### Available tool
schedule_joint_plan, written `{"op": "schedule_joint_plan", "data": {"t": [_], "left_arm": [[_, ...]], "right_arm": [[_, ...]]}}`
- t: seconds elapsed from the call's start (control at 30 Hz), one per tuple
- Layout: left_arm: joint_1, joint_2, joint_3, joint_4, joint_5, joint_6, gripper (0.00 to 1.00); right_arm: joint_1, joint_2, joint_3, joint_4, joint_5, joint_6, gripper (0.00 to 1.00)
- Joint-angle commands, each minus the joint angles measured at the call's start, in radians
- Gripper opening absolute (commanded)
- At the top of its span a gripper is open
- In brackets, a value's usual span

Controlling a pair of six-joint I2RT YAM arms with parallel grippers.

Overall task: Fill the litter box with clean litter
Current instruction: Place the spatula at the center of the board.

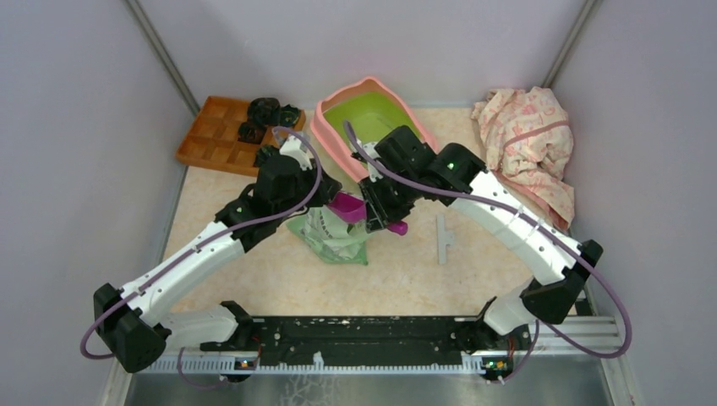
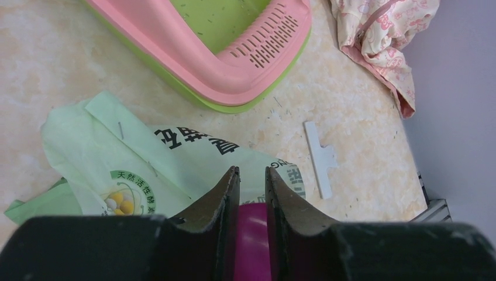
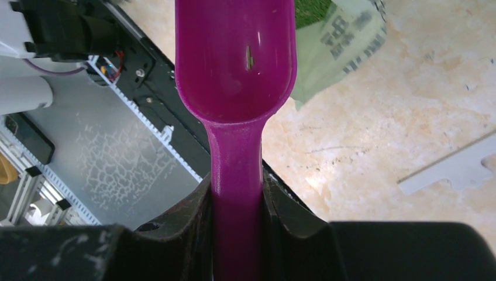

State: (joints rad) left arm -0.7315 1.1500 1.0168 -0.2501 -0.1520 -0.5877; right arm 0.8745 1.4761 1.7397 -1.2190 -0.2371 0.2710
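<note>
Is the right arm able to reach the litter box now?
Probably yes: the litter box lies just beyond the right gripper, nothing between; but the left gripper is right by the purple scoop it holds.

Clutter on your counter (image 1: pixel 406 271)
You have a crumpled pale green printed plastic bag (image 1: pixel 331 237) at centre with a magenta plastic scoop (image 3: pixel 234 58) above it, a flat grey plastic strip (image 1: pixel 443 238) nearby, a pink floral cloth (image 1: pixel 526 139) far right, and an orange-brown compartmented wooden tray (image 1: pixel 216 135) far left.

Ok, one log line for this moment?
left gripper: part open by purple scoop | right gripper: shut on its handle | scoop bowl: almost empty | litter box: only stray litter | litter bag: on table
</note>
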Motion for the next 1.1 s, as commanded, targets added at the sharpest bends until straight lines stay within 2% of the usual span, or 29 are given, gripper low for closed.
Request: {"op": "schedule_joint_plan", "data": {"t": [0.0, 0.17, 0.3, 0.47, 0.67, 0.93, 1.07], "left_arm": [[-0.006, -0.03, 0.001, -0.026, -0.054, 0.038, 0.29], [-0.006, -0.048, 0.028, -0.06, -0.113, 0.073, 0.29], [-0.006, -0.05, 0.034, -0.074, -0.129, 0.086, 0.29], [-0.006, -0.05, 0.026, -0.077, -0.126, 0.082, 0.29], [-0.006, -0.069, 0.02, -0.09, -0.136, 0.079, 0.29], [-0.006, -0.082, 0.014, -0.101, -0.147, 0.077, 0.29], [-0.006, -0.09, 0.009, -0.105, -0.148, 0.077, 0.29]], "right_arm": [[-0.025, -0.136, -0.069, 0.007, 0.064, 0.003, 0.0], [-0.026, -0.35, -0.341, 0.03, 0.146, 0.111, 0.0], [-0.025, -0.489, -0.538, 0.117, 0.207, 0.189, 0.0], [-0.025, -0.586, -0.749, 0.24, 0.313, 0.211, 0.0], [-0.023, -0.51, -0.961, 0.53, 0.303, 0.177, 0.0], [-0.023, -0.249, -0.953, 0.754, 0.314, 0.112, 0.0], [-0.023, -0.156, -0.925, 0.795, 0.316, 0.083, 0.02]]}}
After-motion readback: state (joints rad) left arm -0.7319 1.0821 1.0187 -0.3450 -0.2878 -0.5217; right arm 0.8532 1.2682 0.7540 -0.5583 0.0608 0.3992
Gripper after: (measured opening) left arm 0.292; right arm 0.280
